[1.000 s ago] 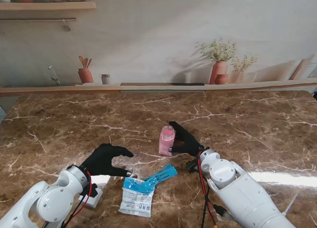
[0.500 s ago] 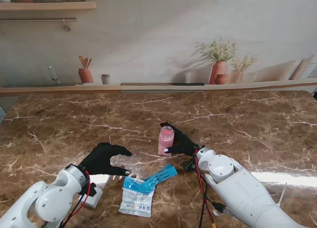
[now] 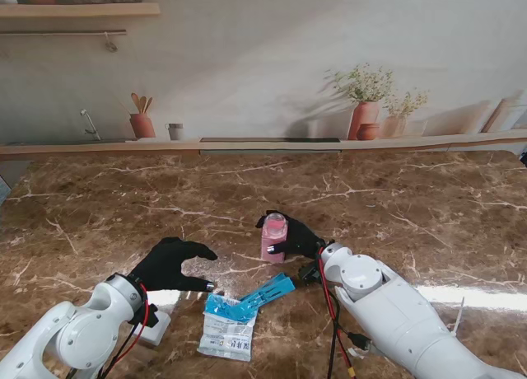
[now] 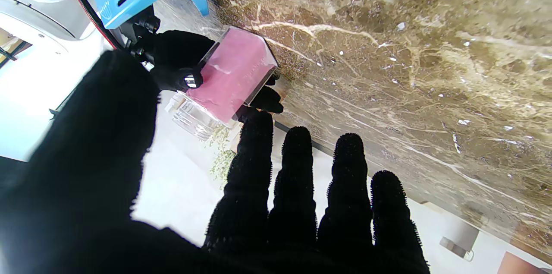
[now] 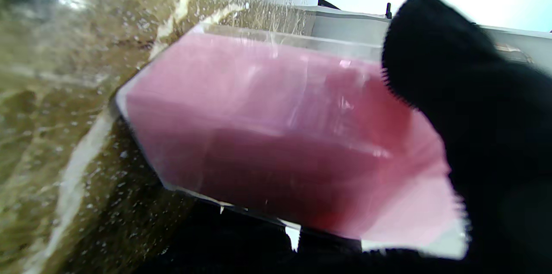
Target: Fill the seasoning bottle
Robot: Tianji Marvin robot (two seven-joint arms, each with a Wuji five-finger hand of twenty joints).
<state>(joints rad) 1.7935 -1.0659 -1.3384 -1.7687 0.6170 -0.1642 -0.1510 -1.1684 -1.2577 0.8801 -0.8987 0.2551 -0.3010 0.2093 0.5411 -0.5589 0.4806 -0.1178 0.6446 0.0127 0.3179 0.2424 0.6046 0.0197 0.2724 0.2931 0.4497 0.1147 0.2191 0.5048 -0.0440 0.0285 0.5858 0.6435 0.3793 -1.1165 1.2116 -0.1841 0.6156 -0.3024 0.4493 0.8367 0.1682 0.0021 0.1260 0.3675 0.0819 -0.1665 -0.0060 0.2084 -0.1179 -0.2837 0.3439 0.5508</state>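
Close the open right hand around the pink seasoning bottle on the bench and keep it upright and steady while the empty, spread left hand goes for the refill packet.

Clear seasoning bottle, pink contents, seemingly upright, mid-table

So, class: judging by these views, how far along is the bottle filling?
Done: the right hand has reached the pink-filled seasoning bottle, which looks nearly full. In hand: getting a grip on it. Left: the left hand is open, and the blue-and-white refill packet lies untouched.
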